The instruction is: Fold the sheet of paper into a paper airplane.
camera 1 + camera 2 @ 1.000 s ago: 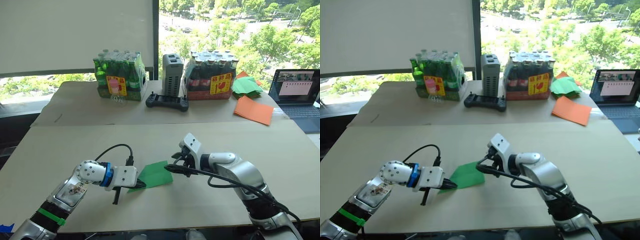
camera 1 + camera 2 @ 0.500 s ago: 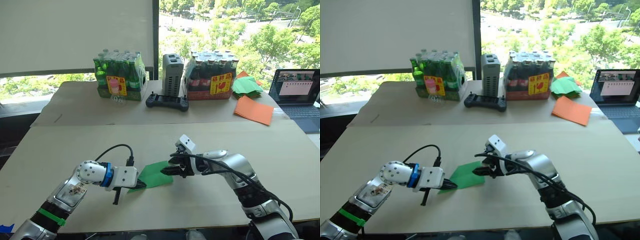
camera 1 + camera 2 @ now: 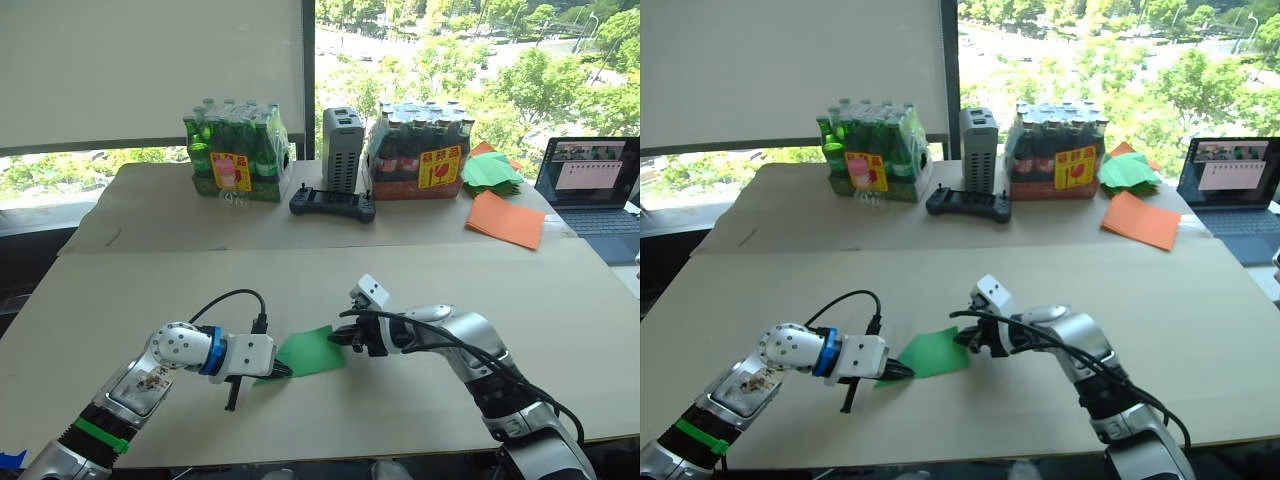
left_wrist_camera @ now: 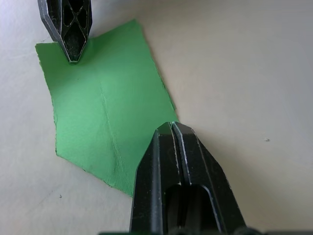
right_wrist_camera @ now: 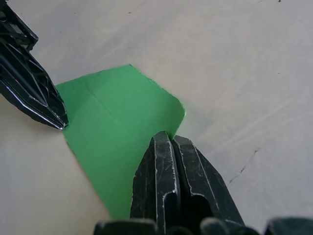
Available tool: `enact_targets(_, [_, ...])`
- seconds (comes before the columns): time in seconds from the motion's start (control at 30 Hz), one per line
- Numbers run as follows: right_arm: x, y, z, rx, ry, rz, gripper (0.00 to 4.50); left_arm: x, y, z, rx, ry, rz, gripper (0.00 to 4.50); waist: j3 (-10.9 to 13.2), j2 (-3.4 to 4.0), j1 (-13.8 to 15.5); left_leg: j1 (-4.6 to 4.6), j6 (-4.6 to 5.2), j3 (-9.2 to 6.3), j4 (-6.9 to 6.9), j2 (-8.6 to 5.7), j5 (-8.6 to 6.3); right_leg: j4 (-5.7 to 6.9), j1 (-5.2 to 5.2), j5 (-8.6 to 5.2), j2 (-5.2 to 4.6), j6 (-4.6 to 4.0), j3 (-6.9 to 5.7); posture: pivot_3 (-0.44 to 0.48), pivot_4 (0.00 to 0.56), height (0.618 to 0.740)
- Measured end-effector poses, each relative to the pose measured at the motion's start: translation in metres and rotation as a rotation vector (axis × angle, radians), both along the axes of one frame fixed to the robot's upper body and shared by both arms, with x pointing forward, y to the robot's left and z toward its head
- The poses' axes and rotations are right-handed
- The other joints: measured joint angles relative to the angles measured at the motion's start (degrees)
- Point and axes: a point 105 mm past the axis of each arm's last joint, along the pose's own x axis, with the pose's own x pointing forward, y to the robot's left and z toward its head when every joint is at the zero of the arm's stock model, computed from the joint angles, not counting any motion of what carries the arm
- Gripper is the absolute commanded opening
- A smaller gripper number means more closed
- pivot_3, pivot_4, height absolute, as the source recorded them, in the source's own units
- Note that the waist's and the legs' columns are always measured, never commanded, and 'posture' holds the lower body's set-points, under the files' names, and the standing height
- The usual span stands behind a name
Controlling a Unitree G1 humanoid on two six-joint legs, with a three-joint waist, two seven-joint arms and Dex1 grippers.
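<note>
Right gripper (image 3: 338, 338) has lowered, now pinched flat onto the paper (image 3: 309, 351) at lower centre frame, opposite the closed left gripper (image 3: 283, 370), readying a fold.

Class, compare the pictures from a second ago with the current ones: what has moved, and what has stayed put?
The right hand swung down from above the sheet of paper and now presses, fingers shut, on its right corner. The left hand stayed shut on the sheet's left edge, and the sheet lies flat where it was.
</note>
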Motion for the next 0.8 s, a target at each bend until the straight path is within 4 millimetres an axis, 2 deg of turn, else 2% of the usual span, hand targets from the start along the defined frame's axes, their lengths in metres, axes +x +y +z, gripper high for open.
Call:
enact_targets(0.13, [-0.005,-0.002,0.002,-0.002,-0.050,-0.004,0.02,0.000,0.000,0.000,0.002,-0.001,-0.002,0.00,0.00,0.00,-0.06,0.00,0.02,0.00,0.00,0.00,-0.01,0.00,0.00,0.00,0.00,0.00,0.00,0.000,0.150,0.711])
enact_targets(0.43, [-0.021,0.003,0.023,0.058,-0.294,-0.004,0.02,0.001,0.000,0.001,0.013,-0.005,-0.008,0.00,0.00,0.00,-0.04,0.00,0.02,0.00,0.01,0.00,-0.01,0.01,0.01,-0.01,0.00,0.01,0.00,0.000,0.150,0.711])
enact_targets(0.53, [-0.029,-0.004,0.019,0.028,-0.335,0.004,0.02,0.002,0.001,0.001,0.016,-0.003,-0.009,0.00,0.00,0.00,0.15,0.00,0.04,-0.02,0.01,0.00,-0.02,0.01,0.02,-0.02,0.01,0.03,-0.02,0.000,0.150,0.711])
enact_targets(0.63, [-0.038,-0.014,0.002,-0.042,-0.341,0.025,0.02,0.004,0.003,0.002,0.023,-0.002,-0.010,0.00,0.00,0.00,0.23,0.01,0.03,-0.01,0.01,0.00,-0.02,0.01,0.03,-0.02,0.01,0.04,-0.01,0.000,0.150,0.711])
enact_targets(0.8, [-0.041,-0.013,0.004,-0.086,-0.442,0.097,0.02,0.008,0.005,0.003,0.030,-0.001,-0.005,0.00,0.01,0.01,0.04,0.03,0.06,0.00,0.01,0.01,-0.03,0.04,0.04,-0.01,0.02,0.03,-0.02,0.000,0.150,0.711])
